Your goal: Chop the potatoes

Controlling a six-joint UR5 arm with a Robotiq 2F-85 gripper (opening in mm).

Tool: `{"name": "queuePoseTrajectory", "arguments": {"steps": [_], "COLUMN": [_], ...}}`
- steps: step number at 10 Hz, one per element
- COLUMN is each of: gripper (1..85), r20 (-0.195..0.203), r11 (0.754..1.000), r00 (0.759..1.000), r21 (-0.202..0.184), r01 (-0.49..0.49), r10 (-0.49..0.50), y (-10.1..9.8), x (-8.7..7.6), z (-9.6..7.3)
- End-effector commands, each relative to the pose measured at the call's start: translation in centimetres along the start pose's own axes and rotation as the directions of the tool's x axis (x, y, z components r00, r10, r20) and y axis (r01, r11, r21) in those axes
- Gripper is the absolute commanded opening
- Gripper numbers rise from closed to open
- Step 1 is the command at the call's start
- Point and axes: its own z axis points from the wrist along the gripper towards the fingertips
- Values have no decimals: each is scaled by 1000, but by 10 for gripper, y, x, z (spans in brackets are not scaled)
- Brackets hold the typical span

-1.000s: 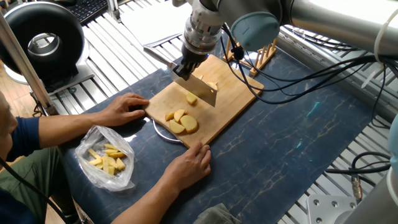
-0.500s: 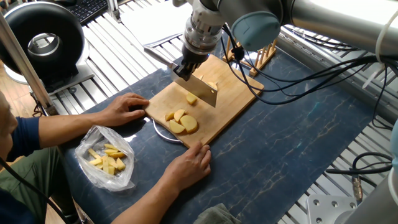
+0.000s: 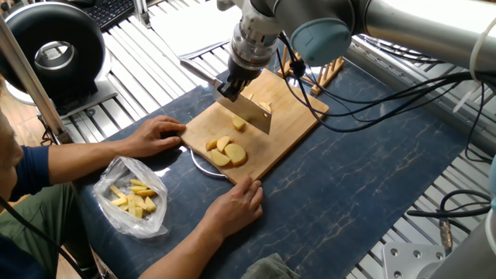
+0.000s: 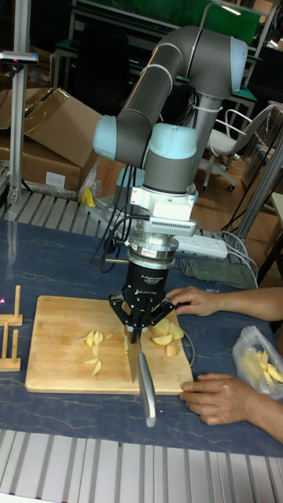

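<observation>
My claw grips the knife, blade over a potato piece on the board. Two hands pin the board so it won't slide.

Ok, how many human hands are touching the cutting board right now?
2. One hand rests at the cutting board's near-left corner, beside the bag of potato pieces; the other hand holds the front edge, below the cut potatoes. The tall fixed view shows the same two.
</observation>
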Motion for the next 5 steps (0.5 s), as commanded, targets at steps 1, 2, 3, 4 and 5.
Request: {"name": "queuePoseTrajectory", "arguments": {"steps": [1, 2, 3, 4, 5], "gripper": [10, 10, 10, 10, 10], "r20": [6, 5, 5, 10, 22], "r11": [1000, 1000, 1000, 1000, 1000], "r00": [1000, 1000, 1000, 1000, 1000], "r21": [-7, -6, -6, -4, 0], "r01": [-9, -8, -8, -12, -16], "r10": [10, 8, 8, 12, 16], "y": [1, 0, 0, 0, 1], "x": [-1, -1, -1, -1, -1], "z": [0, -1, 0, 3, 8]}}
